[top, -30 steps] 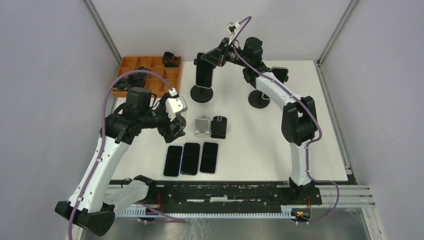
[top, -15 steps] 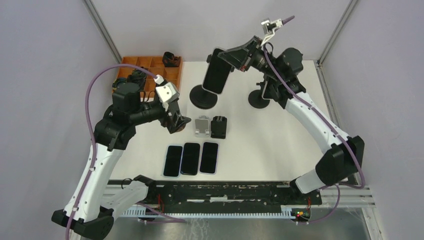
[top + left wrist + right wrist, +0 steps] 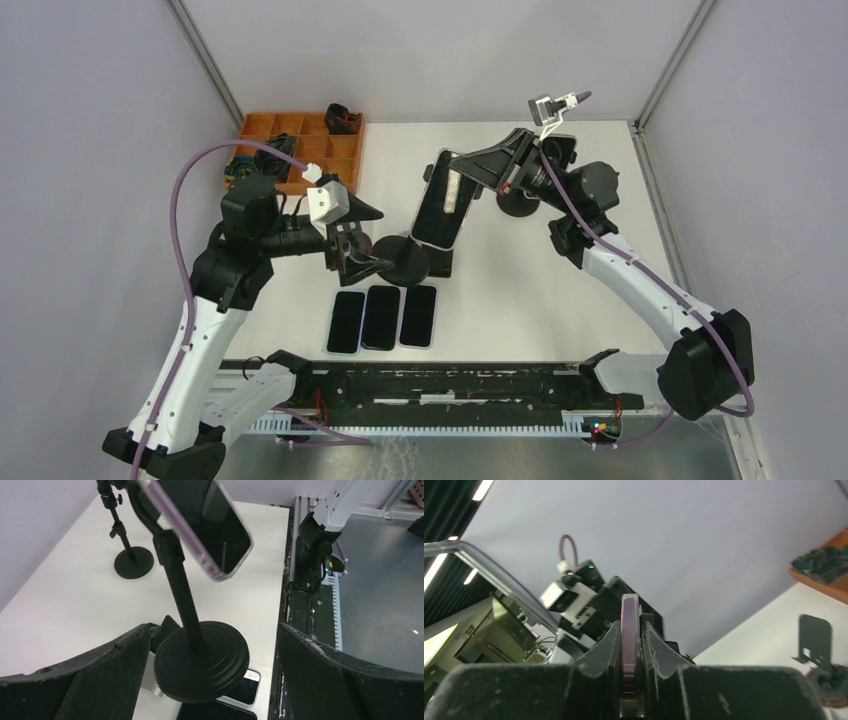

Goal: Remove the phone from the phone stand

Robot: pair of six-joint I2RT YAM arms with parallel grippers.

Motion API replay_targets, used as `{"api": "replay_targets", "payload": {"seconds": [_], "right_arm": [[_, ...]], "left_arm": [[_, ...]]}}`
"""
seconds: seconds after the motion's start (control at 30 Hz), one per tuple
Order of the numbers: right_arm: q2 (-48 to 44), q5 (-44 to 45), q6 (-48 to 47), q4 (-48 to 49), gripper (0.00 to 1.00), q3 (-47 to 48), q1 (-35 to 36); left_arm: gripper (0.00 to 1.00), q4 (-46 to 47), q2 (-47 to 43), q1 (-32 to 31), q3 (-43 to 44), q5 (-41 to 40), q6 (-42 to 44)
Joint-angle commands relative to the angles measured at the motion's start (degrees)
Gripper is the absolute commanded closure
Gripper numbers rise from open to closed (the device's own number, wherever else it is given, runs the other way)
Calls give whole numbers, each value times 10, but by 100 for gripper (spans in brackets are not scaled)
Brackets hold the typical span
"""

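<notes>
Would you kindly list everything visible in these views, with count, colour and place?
phone: one, dark with purple rim, mid-table on its stand.
phone stand: one, black, holding it.
second stand: one, black, far side behind the right arm.
flat phones: three, black, side by side near the front edge.
small holder: one, black, right of the stand's base.
tray: one, orange, far left corner.
table: one, white.
left gripper: open, either side of the stand's base.
right gripper: shut on the phone.
</notes>
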Motion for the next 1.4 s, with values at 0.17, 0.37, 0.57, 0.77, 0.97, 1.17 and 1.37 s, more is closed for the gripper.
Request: {"api": "replay_targets", "payload": {"seconds": [0.17,0.37,0.57,0.77,0.97,1.17,1.37], "right_arm": [[-78,87,53,161,100,-7,75],[-65,115,37,180,100,-12,129],[-46,131,17,178,100,-14,166],[-21,140,5,185,100,-7,197],[-2,144,-7,185,100,6,234],[-7,145,-35,202,100,-17,267],[-2,127,-54,210,100,-28,286]], "left_arm": [[0,52,-10,1,-28,58,-31],[0,88,2,-1,-47,87,-82],[0,101,4,-9,-50,121,-100],[5,81,-18,-11,-59,134,-94],[28,25,-20,-11,-45,124,-34],[54,22,-17,-12,-32,127,-4],[98,-9,8,-12,0,116,17]]}}
